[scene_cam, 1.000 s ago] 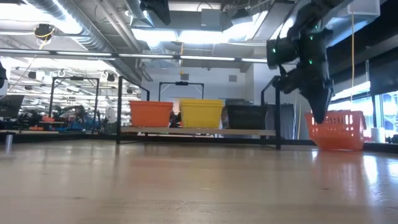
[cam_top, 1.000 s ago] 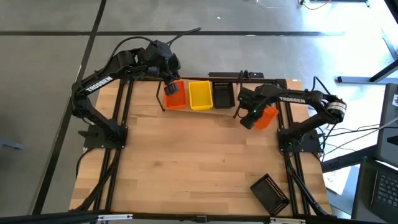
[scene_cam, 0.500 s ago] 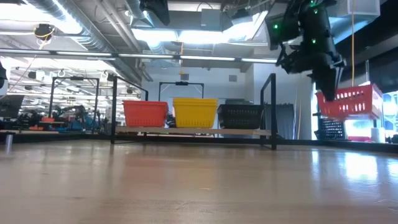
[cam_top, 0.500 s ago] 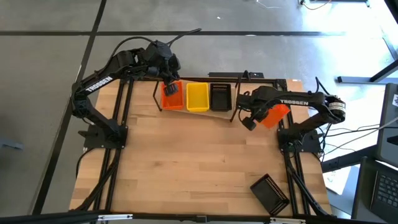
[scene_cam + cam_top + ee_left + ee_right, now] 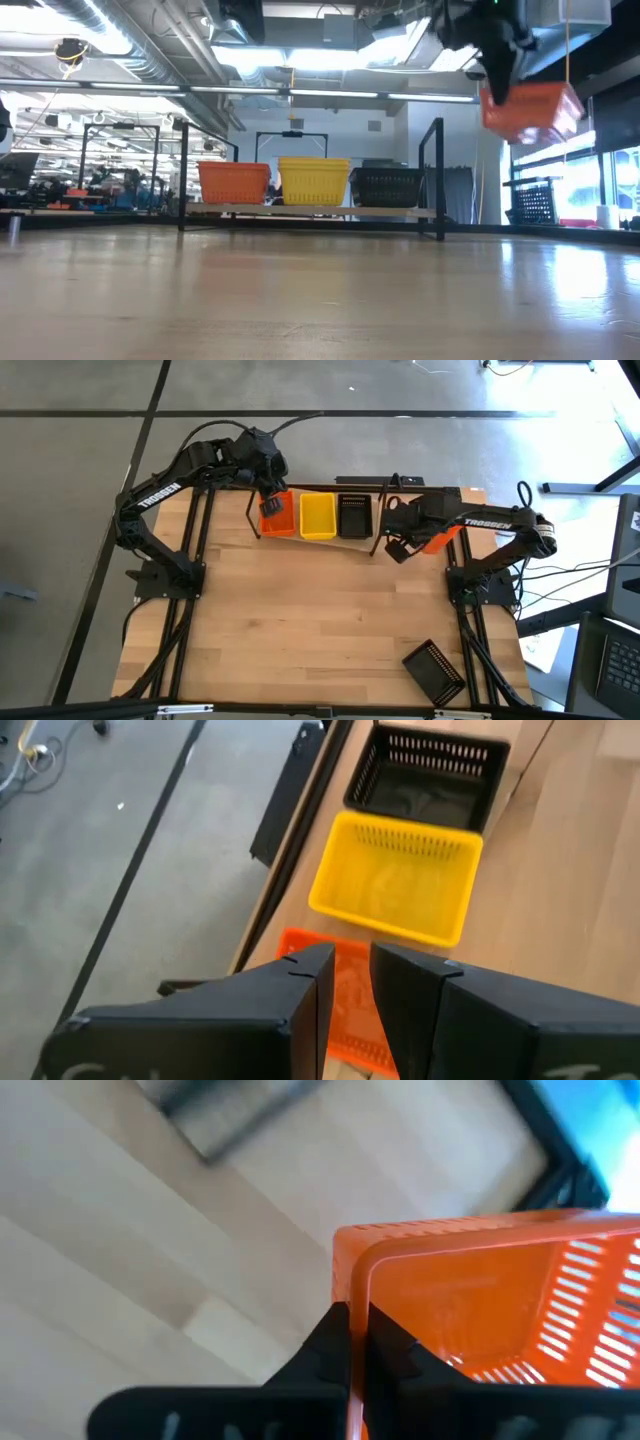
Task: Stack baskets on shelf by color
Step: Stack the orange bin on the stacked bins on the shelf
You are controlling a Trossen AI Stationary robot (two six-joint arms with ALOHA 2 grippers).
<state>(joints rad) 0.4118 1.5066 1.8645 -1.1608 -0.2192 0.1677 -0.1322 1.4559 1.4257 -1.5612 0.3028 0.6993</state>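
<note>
Orange basket (image 5: pixel 530 110) now hangs high, lifted off the table and pinched by its rim in the right gripper (image 5: pixel 352 1342), beside the shelf's (image 5: pixel 310 210) right end; next comes carrying it to the orange stack (image 5: pixel 274 515), above which the left gripper (image 5: pixel 345 982) hovers empty, jaws slightly apart

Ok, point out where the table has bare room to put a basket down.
The wooden tabletop is bare from the shelf forward to the loose black basket at the near right corner. It is crowded along the shelf: orange basket, yellow basket, black basket, both grippers close.
</note>
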